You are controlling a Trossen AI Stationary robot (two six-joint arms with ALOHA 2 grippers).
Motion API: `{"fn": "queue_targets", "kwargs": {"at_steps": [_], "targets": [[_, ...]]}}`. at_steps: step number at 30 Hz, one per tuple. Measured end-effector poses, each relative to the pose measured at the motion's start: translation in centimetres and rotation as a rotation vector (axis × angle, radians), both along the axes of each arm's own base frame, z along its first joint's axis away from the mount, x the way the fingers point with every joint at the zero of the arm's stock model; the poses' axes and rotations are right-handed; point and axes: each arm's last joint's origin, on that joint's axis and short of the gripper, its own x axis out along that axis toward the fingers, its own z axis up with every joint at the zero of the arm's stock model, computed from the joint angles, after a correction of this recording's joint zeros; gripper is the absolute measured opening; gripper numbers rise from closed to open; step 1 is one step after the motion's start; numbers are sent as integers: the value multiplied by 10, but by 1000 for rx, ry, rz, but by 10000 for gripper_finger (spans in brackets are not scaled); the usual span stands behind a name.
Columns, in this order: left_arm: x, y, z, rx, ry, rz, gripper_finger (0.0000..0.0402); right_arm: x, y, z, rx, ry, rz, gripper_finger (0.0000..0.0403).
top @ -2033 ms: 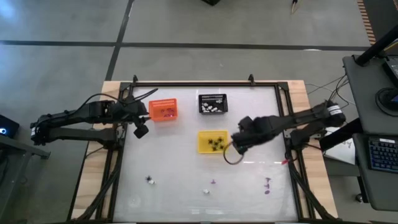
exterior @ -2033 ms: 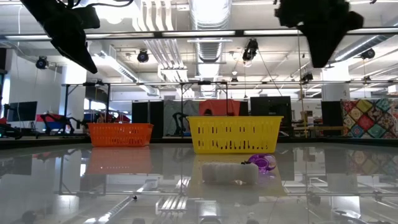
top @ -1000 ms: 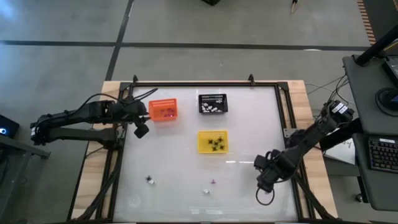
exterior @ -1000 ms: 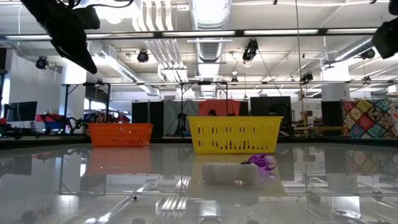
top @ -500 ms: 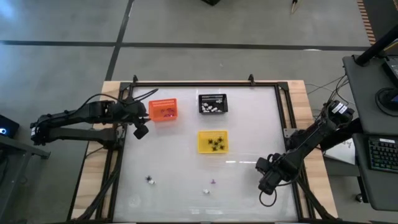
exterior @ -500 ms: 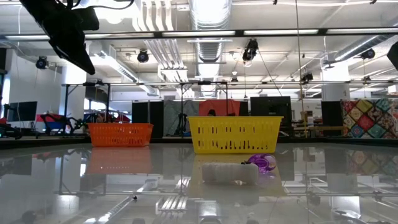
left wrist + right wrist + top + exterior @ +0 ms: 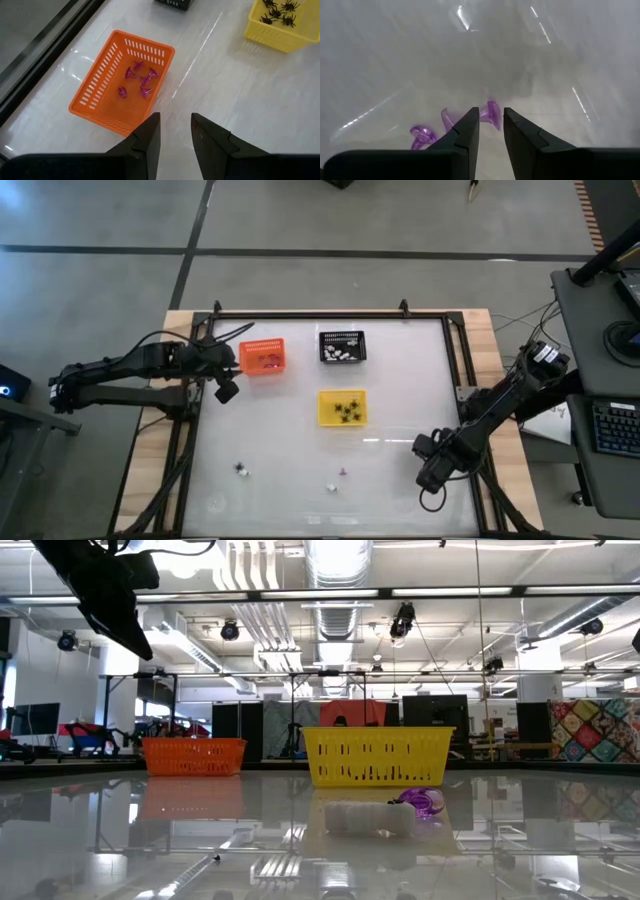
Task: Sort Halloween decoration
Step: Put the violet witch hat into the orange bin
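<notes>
Halloween decoration pieces are spread over the white table (image 7: 290, 440), some in baskets and some loose. Left side: the left gripper (image 7: 226, 390) hangs above the table just beside the orange basket (image 7: 263, 356), on the left side of it; its fingers (image 7: 150, 135) stand a little apart with nothing between them. The orange basket holds several purple pieces (image 7: 140, 82). A loose small piece (image 7: 241, 470) lies on the table toward the near left; its kind cannot be told.

Centre: the black basket (image 7: 342, 346) at the far side holds white pieces (image 7: 340, 354). Nearer stands the yellow basket (image 7: 342, 408), containing black spiders (image 7: 347, 411). Near the front edge, well apart from the baskets, lie a white piece (image 7: 331, 487) and a small purple piece (image 7: 343, 472), close to each other.

Right side: the right gripper (image 7: 428, 477) is low over the near right part of the table. Its fingers (image 7: 465, 132) are parted by a narrow gap and grip nothing. Loose purple pieces (image 7: 492, 114) lie on the table just ahead of the fingertips, one in line with the gap, others slightly to one side. Whether the fingertips touch any piece cannot be told.
</notes>
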Motion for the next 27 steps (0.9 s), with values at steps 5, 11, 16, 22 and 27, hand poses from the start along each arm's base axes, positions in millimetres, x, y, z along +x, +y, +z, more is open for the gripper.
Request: {"fn": "queue_targets", "kwargs": {"at_steps": [5, 11, 16, 22, 27], "targets": [[0, 0, 0, -7, -3, 9, 91, -3, -3, -7, -5, 8, -15, 77], [0, 0, 0, -11, -6, 16, 91, -8, -7, -14, -13, 35, -14, 77], [0, 0, 0, -12, -7, 18, 91, -10, -9, -18, -2, 60, -33, 61], [0, 0, 0, -12, -6, 19, 91, -11, -9, -18, 4, 71, -47, 14], [0, 0, 0, -13, -6, 19, 91, -10, -8, -16, 10, 83, -117, 10]]}}
